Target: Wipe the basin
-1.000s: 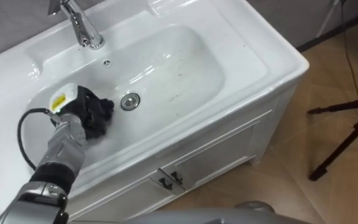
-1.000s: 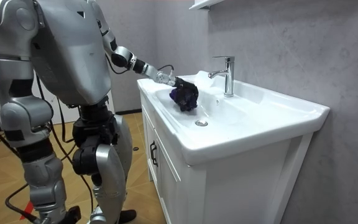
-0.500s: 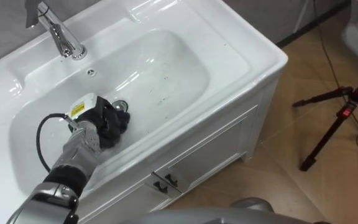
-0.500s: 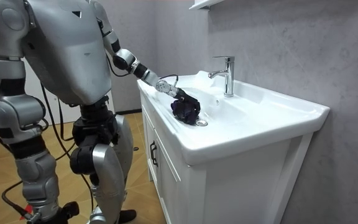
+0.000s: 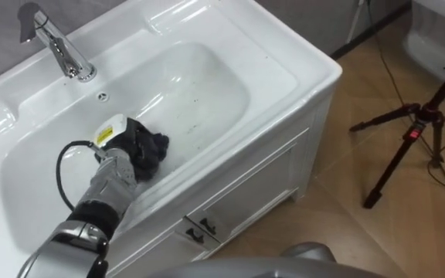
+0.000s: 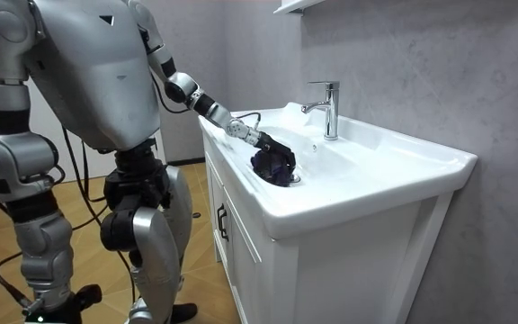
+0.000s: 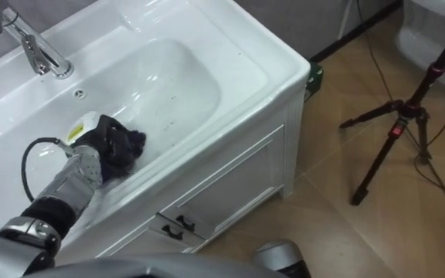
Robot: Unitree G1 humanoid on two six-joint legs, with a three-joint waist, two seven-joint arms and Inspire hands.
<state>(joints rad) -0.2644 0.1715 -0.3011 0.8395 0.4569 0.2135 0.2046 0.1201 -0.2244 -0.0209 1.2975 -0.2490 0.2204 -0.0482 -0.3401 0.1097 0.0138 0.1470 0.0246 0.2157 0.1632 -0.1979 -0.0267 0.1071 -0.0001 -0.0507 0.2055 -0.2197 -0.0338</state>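
As its left hand (image 5: 123, 145) clutches cloth (image 5: 156, 147), eye views reveal a tripod (image 5: 409, 133).

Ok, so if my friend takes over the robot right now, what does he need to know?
Left hand: shut on the dark cloth, pressed low in the basin bowl.
Right hand: hangs at the robot's side, idle.
Done: cloth is in the bowl, mid-wipe.
Left: dark specks right of the cloth, probably also the rim and around the faucet.
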